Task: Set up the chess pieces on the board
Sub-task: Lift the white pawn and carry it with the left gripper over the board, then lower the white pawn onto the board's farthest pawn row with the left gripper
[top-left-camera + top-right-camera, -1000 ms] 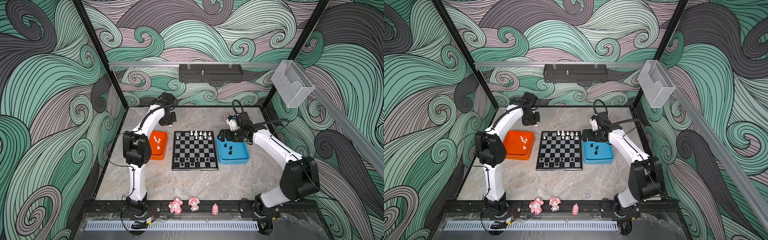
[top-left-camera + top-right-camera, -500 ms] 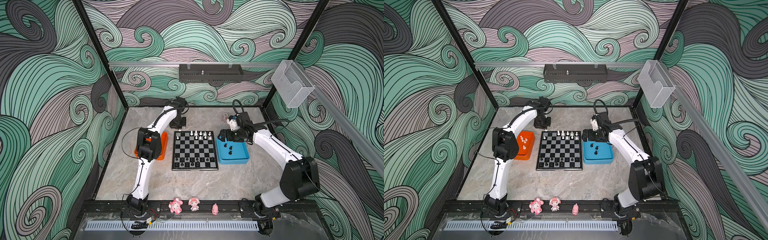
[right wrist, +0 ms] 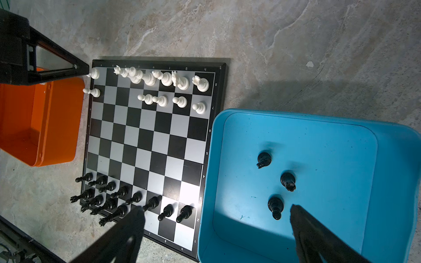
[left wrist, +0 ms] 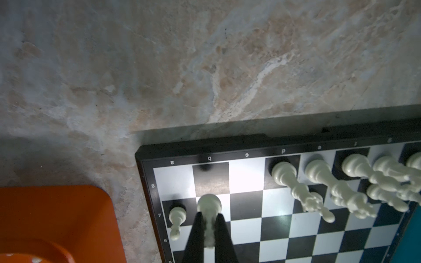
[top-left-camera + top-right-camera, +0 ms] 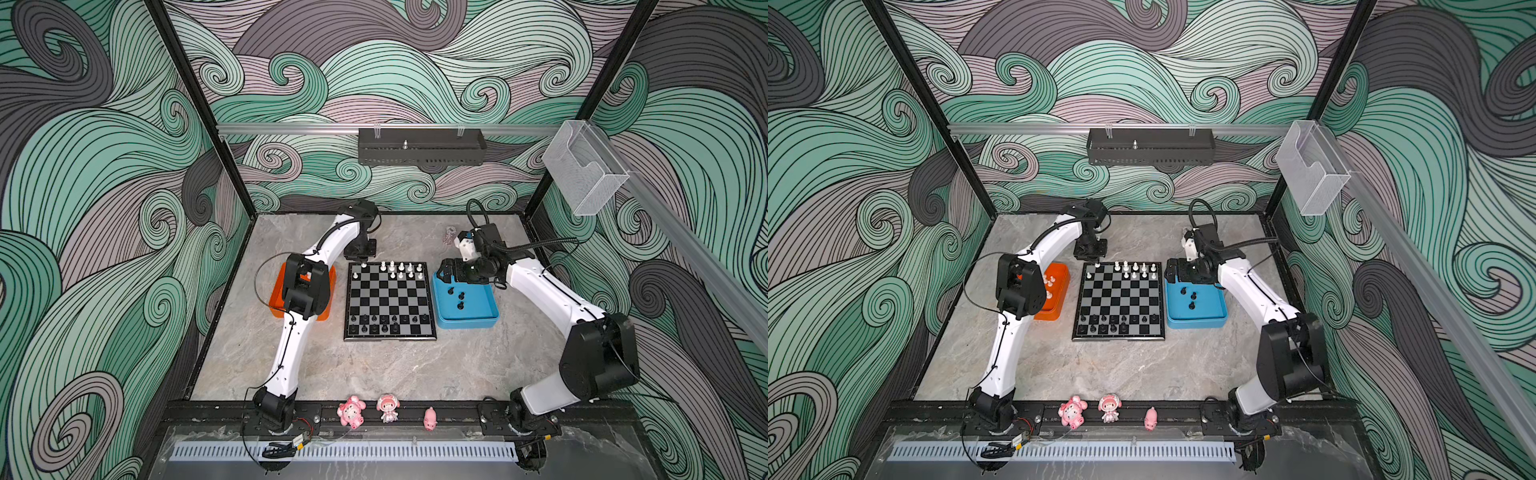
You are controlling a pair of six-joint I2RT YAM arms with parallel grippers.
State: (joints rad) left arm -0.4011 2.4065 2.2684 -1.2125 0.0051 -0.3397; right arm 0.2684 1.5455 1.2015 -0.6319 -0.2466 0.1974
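your left pincer (image 4: 209, 215) is clamped tight on a white chess piece (image 4: 208, 203) over the far left corner of the board (image 5: 390, 300), which lies mid-worktop (image 5: 374, 374). your right pincer (image 3: 216, 210) gapes wide, holding nothing, above the far left end of the blue tray (image 3: 341, 141), where three black pieces (image 3: 287, 180) sit.

Chess pcs (image 5: 392, 265) partly on board (image 5: 390, 301)

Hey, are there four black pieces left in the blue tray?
No, the right wrist view shows only three black pieces in the blue tray.
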